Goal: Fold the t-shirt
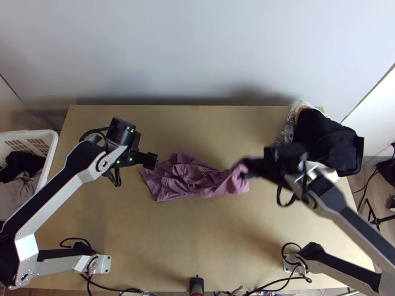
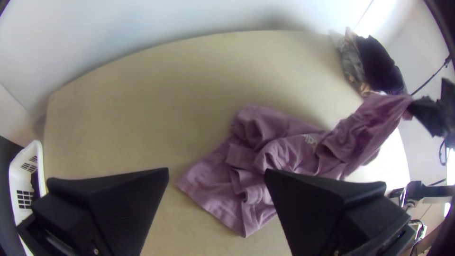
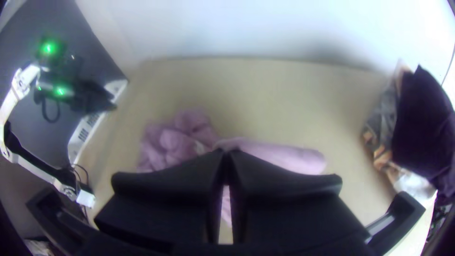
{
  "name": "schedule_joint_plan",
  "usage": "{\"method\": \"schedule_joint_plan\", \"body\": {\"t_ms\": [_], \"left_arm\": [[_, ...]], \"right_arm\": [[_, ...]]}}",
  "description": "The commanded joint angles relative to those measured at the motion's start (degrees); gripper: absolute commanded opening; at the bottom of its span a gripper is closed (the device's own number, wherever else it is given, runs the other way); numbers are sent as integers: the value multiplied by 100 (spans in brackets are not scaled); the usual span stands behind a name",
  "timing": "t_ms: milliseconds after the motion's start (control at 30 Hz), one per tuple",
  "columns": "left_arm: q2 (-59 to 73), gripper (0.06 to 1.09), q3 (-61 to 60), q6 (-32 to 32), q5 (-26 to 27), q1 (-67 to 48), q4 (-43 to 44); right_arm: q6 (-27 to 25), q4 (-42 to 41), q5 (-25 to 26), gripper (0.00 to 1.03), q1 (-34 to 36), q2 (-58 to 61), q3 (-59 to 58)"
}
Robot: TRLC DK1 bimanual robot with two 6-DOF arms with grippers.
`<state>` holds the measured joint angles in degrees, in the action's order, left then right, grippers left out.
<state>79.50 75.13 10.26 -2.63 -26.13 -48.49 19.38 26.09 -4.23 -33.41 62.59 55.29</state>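
Observation:
The mauve t-shirt (image 1: 185,177) lies bunched on the table, its right end lifted by my right gripper (image 1: 247,170). In the right wrist view my right gripper (image 3: 227,154) is shut on the shirt (image 3: 270,154). My left gripper (image 1: 153,160) is above the table beside the shirt's left end. In the left wrist view my left gripper (image 2: 216,173) stands open, nothing between its fingers, with the crumpled shirt (image 2: 256,175) below and a raised part stretching up to the other gripper. Part of the shirt is hidden behind the right fingers.
A pile of dark and patterned clothes (image 1: 321,135) lies at the table's back right corner. A white basket (image 1: 52,148) with clothes stands off the left edge. Bare table (image 1: 197,237) lies in front of the shirt, and a wall rises behind the table.

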Motion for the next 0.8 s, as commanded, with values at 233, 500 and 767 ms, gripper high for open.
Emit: {"method": "schedule_joint_plan", "body": {"t_ms": [233,500,767], "left_arm": [[-260,104,-544,134,26,-24,68],[-383,104,-623,187,140,-375,120],[-524,104,-1282,450,263,-1949,1017]], "right_arm": [[-241,257,599,3,-61,1282,5009],[-417,-104,1275,3,-298,1353,5660],[-479,-148,1460,3,-500,1432,5660]]}}
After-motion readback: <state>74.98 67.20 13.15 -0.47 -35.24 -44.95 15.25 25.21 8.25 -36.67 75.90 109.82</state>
